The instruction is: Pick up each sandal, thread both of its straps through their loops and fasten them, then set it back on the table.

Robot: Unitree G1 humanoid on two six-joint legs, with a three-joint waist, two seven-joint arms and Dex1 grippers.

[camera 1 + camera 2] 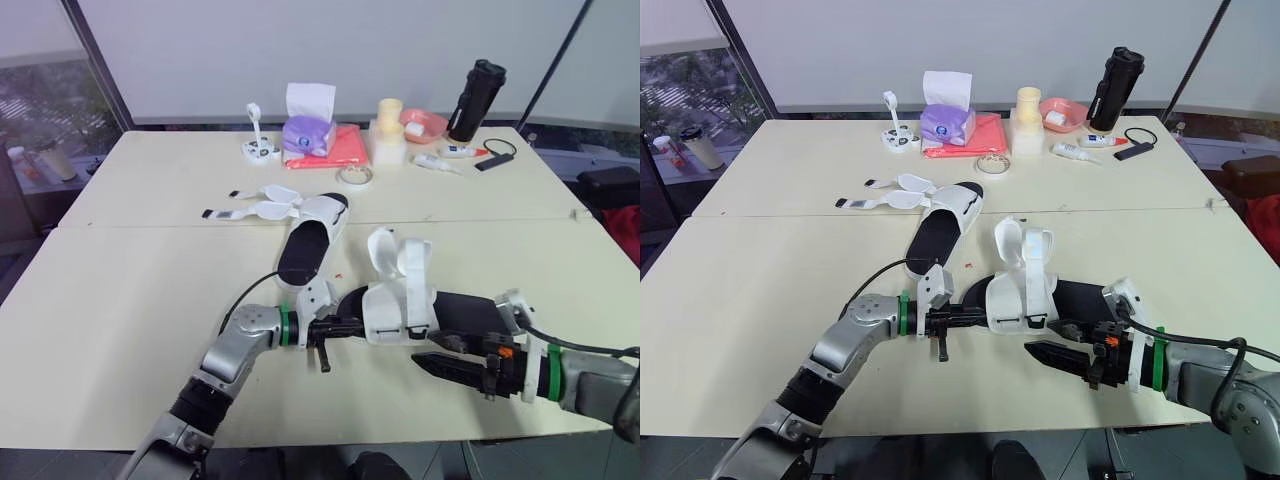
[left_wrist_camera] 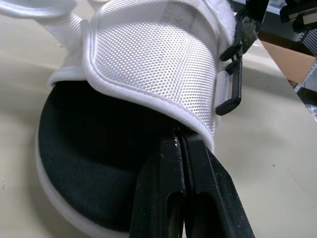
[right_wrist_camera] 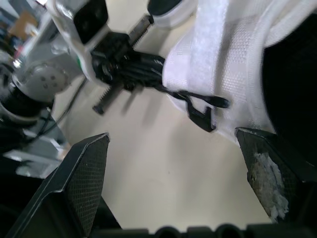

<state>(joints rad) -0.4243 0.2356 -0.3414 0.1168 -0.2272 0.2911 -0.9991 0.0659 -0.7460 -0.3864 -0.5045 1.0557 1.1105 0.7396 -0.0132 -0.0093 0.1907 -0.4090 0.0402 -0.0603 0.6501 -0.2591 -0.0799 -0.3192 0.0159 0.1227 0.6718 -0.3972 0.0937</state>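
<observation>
Left eye view: the near sandal (image 1: 405, 300), with a white mesh upper and black footbed, rests on the table (image 1: 130, 300). One strap stands loose and the other runs down over the upper to its loop, both unfastened. The left gripper (image 1: 342, 327) is at its toe end, and the right gripper (image 1: 432, 352) is alongside it toward the heel. A second sandal (image 1: 312, 240), likewise unfastened, lies beyond the left gripper.

Left wrist view: the fingers (image 2: 163, 198) are clenched together on the rim of the mesh upper at the toe opening. A black loop (image 2: 230, 89) hangs at the upper's side.

Right wrist view: the jaws are spread wide and grasp nothing. The sandal's mesh side lies just beyond one fingertip.
</observation>
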